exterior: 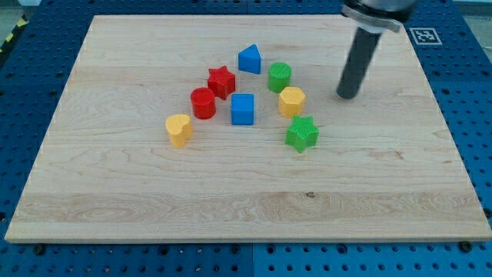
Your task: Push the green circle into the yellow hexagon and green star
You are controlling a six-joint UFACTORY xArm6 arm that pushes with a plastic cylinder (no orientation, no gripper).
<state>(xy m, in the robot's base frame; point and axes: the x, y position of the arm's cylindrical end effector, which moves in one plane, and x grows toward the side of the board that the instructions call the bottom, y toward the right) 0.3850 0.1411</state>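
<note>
The green circle (279, 77) stands just above the yellow hexagon (291, 101), nearly touching it. The green star (302, 133) lies below and slightly right of the hexagon. My tip (347, 95) rests on the board to the right of these blocks, about level with the hexagon, apart from all of them.
A blue triangle-like block (249, 59) sits left of the green circle. A red star (221, 81), a red circle (203, 102), a blue cube (242, 109) and a yellow heart (178, 129) lie further left. The wooden board (246, 208) lies on a blue pegboard.
</note>
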